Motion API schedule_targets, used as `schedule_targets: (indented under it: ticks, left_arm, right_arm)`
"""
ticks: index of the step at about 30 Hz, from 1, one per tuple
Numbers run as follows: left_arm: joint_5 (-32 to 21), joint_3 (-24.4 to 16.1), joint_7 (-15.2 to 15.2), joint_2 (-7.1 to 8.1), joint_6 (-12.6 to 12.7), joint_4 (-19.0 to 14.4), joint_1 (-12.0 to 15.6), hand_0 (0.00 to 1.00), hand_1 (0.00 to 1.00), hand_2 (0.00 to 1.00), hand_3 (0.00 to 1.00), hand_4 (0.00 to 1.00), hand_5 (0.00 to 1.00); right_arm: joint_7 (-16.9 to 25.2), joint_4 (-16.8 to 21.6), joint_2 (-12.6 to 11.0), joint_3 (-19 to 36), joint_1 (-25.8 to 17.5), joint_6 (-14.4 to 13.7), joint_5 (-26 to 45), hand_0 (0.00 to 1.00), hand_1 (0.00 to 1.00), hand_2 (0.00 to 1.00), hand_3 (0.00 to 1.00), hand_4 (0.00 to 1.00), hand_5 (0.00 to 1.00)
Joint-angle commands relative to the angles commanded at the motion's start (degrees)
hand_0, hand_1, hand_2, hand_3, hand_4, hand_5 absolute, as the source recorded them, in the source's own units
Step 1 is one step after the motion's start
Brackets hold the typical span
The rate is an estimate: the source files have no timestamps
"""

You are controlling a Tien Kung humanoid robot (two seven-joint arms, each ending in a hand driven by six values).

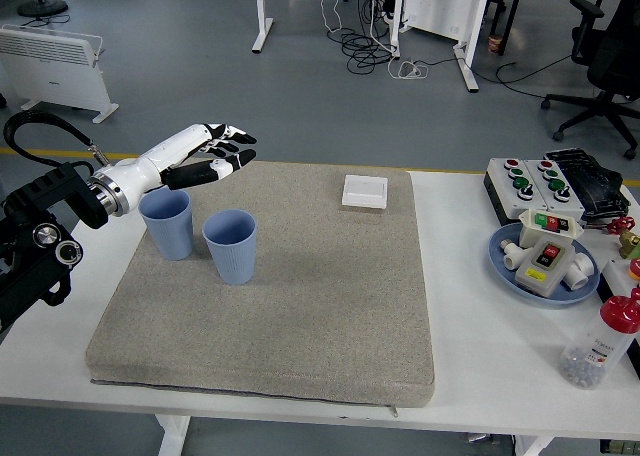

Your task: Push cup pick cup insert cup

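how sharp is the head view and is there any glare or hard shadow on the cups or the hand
Head view: sharp across the table. The two blue cups have crisp rims and cast only faint shadows on the grey mat. The left hand, raised above them with fingers spread, is slightly soft at the fingertips. Lighting is even, with no glare on the white table.
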Motion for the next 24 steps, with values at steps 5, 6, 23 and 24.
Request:
schedule_targets:
  ticks: [5, 6, 23, 24]
  left_arm:
    - [1.9, 6.7, 3.1, -2.19, -1.8, 3.9, -3.6, 0.998, 0.96, 0.998, 0.946, 0.958, 0.763]
    - [2.5, 8.0, 3.5, -2.91, -2.4, 5.3, -4.4, 0.998, 0.96, 0.998, 0.946, 0.958, 0.763]
    - [10.6, 16.0, 5.4, -7.13, -5.4, 16.2, -8.2, 0.998, 0.974, 0.998, 0.998, 0.954, 0.367]
    - [11.4, 16.1, 4.9, -7.11, -4.9, 16.5, -8.2, 0.998, 0.974, 0.998, 0.998, 0.954, 0.367]
  right_arm:
    - [0.0, 0.0, 0.0, -0.5, -0.2, 0.0, 0.3, 0.728, 0.662, 0.684, 0.593, 0.138, 0.493]
    - [0.0, 0.0, -0.1, -0.5, -0.2, 0.0, 0.4, 0.728, 0.662, 0.684, 0.593, 0.138, 0.493]
    - [0.0, 0.0, -0.4, -1.9, -0.4, -0.1, 1.1, 0.729, 0.662, 0.682, 0.593, 0.14, 0.489]
    - [0.0, 0.0, -0.4, -2.0, -0.4, -0.1, 1.2, 0.729, 0.662, 0.682, 0.593, 0.14, 0.489]
